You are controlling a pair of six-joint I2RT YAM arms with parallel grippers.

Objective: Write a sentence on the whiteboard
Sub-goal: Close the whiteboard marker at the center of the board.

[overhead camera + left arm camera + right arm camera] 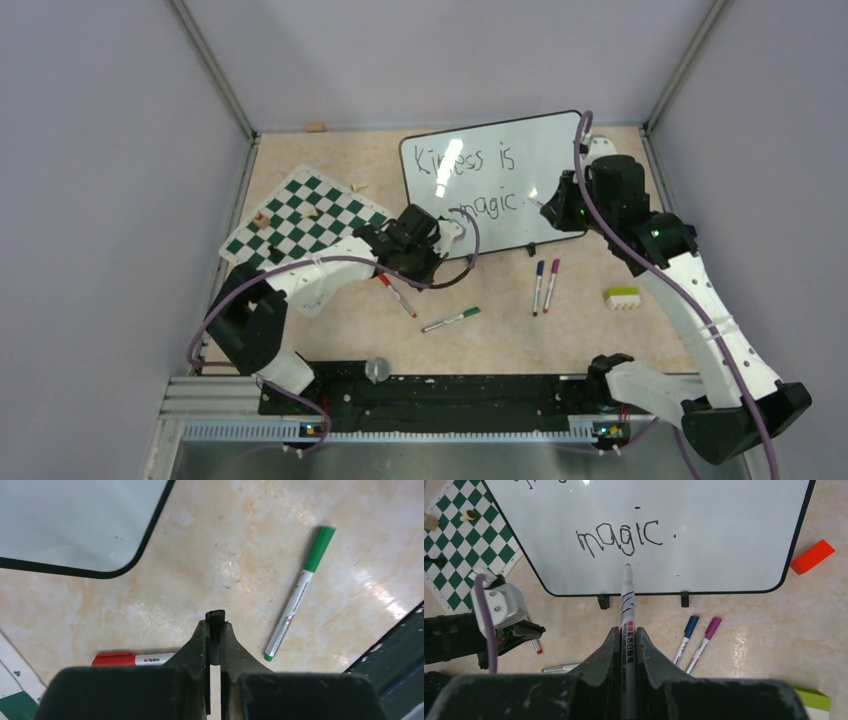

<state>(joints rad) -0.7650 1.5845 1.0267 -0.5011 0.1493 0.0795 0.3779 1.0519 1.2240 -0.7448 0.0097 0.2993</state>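
Note:
The whiteboard (545, 150) stands propped on two small black feet at the back of the table; its lower corner (70, 525) shows in the left wrist view. The sentence (470, 175) is in black marker, "Kindess is" above "magic." (619, 536). My right gripper (626, 632) is shut on a grey whiteboard marker (626, 597), whose tip points at the board (734, 535) just below "magic". My left gripper (216, 625), low by the board's bottom left corner (420, 258), is shut on a small black marker cap (216, 616).
A red marker (132, 658) and a green marker (300, 592) lie on the table near the left gripper. Blue (686, 637) and purple (705, 642) markers lie below the board. An orange block (811, 556), a green-white eraser (622, 297) and the chess mat (300, 225) are around.

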